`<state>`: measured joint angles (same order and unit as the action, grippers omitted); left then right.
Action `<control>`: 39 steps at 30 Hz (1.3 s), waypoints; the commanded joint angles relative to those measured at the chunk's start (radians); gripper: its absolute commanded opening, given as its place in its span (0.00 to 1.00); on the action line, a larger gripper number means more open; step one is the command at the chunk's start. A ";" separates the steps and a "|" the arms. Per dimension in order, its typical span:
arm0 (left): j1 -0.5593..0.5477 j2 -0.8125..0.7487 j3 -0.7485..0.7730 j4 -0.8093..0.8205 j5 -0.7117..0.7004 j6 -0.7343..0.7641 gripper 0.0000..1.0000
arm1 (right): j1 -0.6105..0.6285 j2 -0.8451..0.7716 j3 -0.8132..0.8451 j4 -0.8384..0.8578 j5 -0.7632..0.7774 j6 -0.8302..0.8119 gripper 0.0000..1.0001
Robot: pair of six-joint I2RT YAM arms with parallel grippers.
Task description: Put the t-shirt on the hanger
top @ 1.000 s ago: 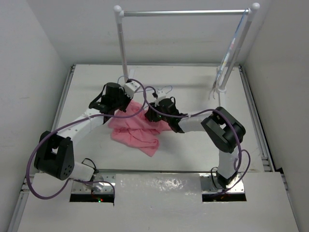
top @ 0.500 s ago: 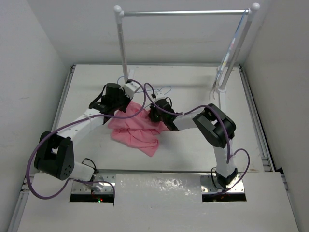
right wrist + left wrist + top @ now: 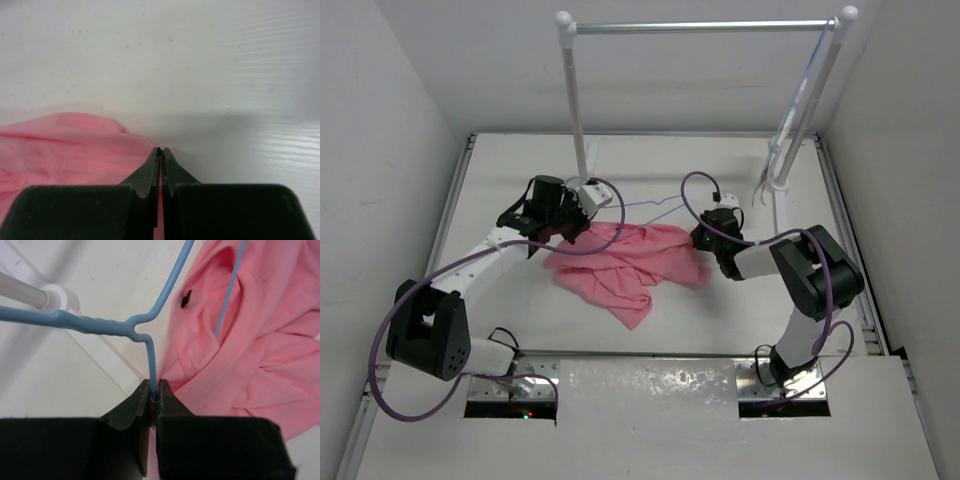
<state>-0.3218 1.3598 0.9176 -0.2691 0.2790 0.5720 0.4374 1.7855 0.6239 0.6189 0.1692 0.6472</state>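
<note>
Here, the left claw point(image 3: 154, 390) pinches the blue hanger point(image 3: 95, 325) by its wire. The right claw point(image 3: 161, 151) is pressed together on an edge of the pink t-shirt point(image 3: 630, 262), which lies crumpled mid-bench point(image 3: 520, 165).

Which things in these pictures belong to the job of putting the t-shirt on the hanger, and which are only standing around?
Belonging to the job:
- t-shirt, pinched at its edge by the right gripper
- hanger, pale blue, held by the left gripper

Just standing around:
- clothes rack at the far end of the table
- second hanger, hanging by the rack's right post
</note>
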 commanded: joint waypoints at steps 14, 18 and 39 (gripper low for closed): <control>-0.005 -0.027 0.009 0.050 -0.052 -0.100 0.00 | 0.133 -0.101 -0.053 0.243 -0.140 -0.112 0.29; -0.005 -0.031 0.001 0.100 -0.124 -0.179 0.00 | 0.227 -0.029 0.051 0.185 -0.112 -0.181 0.39; -0.006 -0.016 -0.013 0.127 -0.090 -0.178 0.00 | 0.235 0.267 0.390 -0.212 0.105 -0.140 0.01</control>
<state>-0.3218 1.3548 0.9066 -0.1978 0.1730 0.4019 0.6765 2.0315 0.9833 0.4843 0.1864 0.4786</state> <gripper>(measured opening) 0.029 0.077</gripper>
